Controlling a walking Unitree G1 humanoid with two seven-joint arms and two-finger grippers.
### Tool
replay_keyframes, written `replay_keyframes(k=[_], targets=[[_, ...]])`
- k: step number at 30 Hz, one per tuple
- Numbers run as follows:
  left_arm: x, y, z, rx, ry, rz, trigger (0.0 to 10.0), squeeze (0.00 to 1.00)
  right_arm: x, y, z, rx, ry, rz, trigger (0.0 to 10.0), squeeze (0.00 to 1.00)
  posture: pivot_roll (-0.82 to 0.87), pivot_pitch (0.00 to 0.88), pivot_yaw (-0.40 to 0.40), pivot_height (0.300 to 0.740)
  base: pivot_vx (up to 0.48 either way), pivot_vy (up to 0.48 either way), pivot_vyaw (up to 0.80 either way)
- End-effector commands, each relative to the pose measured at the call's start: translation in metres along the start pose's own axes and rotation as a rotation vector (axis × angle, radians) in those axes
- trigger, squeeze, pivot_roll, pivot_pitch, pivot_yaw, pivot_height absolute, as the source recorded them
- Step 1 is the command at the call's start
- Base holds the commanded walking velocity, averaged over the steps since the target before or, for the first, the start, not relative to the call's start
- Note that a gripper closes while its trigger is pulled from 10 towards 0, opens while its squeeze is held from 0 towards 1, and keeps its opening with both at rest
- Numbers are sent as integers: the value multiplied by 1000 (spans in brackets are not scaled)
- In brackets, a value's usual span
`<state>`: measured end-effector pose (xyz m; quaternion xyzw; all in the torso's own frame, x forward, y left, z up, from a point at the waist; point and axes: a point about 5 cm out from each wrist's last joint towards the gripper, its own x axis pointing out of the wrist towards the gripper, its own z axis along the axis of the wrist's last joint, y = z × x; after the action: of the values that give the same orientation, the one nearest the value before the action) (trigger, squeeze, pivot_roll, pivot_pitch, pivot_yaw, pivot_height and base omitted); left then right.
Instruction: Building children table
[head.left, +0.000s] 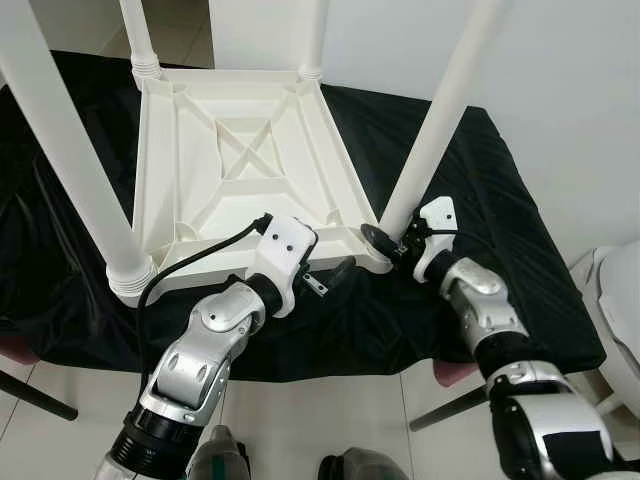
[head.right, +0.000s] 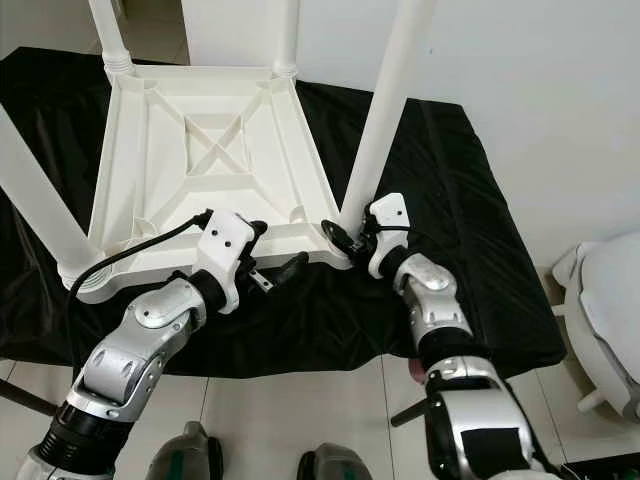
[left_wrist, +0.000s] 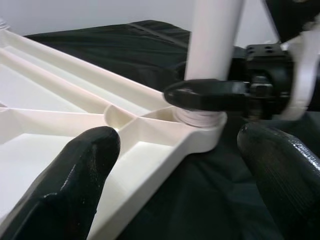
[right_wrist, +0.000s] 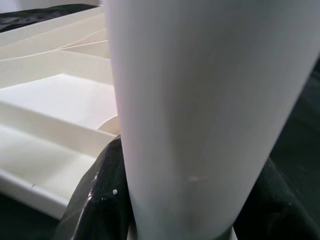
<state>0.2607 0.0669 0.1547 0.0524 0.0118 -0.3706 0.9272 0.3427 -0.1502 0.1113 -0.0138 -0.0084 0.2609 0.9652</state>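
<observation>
1. The upside-down table top (head.left: 240, 170) lies on the black-covered desk (head.left: 500, 200).
2. The right pincer (head.left: 385, 243) squeezes the near-right leg (head.left: 435, 130) low down; the leg points straight up.
3. The left pincer (head.left: 335, 272) waits apart at the top's near edge.

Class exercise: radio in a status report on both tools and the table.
Right tool shut on near-right leg at its base. Left tool open, straddling tabletop edge. Table upside down on black cloth. Nothing blocking.

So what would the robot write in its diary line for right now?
table top upside down on black cloth | four legs up | right claw shut on near right leg at its base | left claw open, at near edge
</observation>
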Motion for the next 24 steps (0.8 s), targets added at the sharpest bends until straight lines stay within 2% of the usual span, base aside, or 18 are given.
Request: replay_keyframes(k=[1,5,8,11,12,13,15,21,22,24], targets=[[0,-4,-1,-5,7,-17,10000,0,-5,-7,-8,32,56,-132,10000,0,-5,0,-80,740,0,0,0],[0,-5,-1,-6,7,-19,10000,0,-4,-5,-9,48,57,-228,10000,0,-5,0,-80,740,0,0,0],[0,-6,-2,-9,8,-21,10000,0,-5,4,-9,72,49,-361,10000,0,-7,0,-83,740,0,0,0],[0,-6,-2,-9,9,-21,10000,0,-5,5,-9,75,49,-370,10000,0,-7,0,-83,740,0,0,0],[0,-7,-2,-10,8,-24,10000,0,-2,15,-8,78,51,-411,10000,0,-8,0,-87,740,0,0,0],[0,-7,-2,-10,8,-24,10000,0,-2,15,-8,78,51,-411,10000,0,-8,0,-87,740,0,0,0],[1,-7,-3,-9,7,-28,10000,0,3,34,-7,100,50,-465,10000,0,-3,0,-89,740,0,0,0],[2,-8,-3,-10,5,-31,10000,0,1,34,-5,98,50,-482,10000,4,-6,0,-87,740,0,0,0],[2,-8,-3,-8,6,-35,10000,0,0,31,-4,106,39,-481,10000,1000,-7,0,-87,740,0,0,0],[3,-8,-2,-5,6,-39,10000,0,-1,27,0,115,11,-459,10000,1000,-11,0,-84,740,0,0,0]])
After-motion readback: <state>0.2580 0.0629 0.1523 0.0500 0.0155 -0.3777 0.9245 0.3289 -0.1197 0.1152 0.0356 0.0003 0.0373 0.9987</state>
